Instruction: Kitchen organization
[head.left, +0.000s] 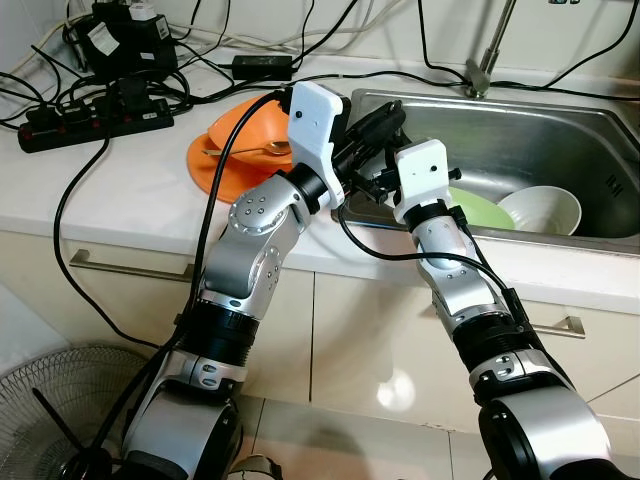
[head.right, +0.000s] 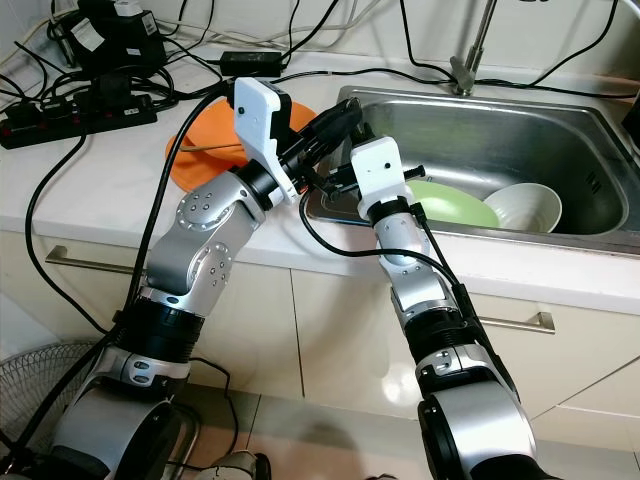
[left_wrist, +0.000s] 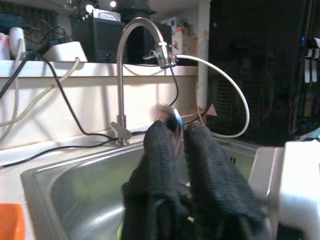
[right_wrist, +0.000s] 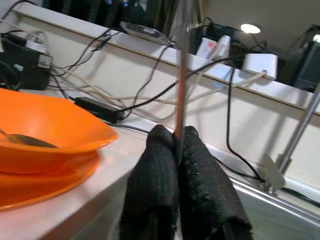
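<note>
A thin metal utensil (right_wrist: 179, 75) is clamped upright in the right pincer (right_wrist: 176, 145) at the sink's (head.left: 560, 130) near-left corner.
The left pincer (left_wrist: 176, 135) is closed on the upper end of the same utensil, over the basin. A green plate (head.left: 480, 208) and a white bowl (head.left: 545, 208) lie in the sink. An orange bowl (right_wrist: 45, 125) holding a spoon (right_wrist: 25, 140) is stacked on an orange plate (right_wrist: 55, 182) on the white tabletop (head.left: 120, 195), near a black power strip (head.left: 95, 125).

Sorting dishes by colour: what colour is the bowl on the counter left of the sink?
Orange. The bowl shows best in the right wrist view.
</note>
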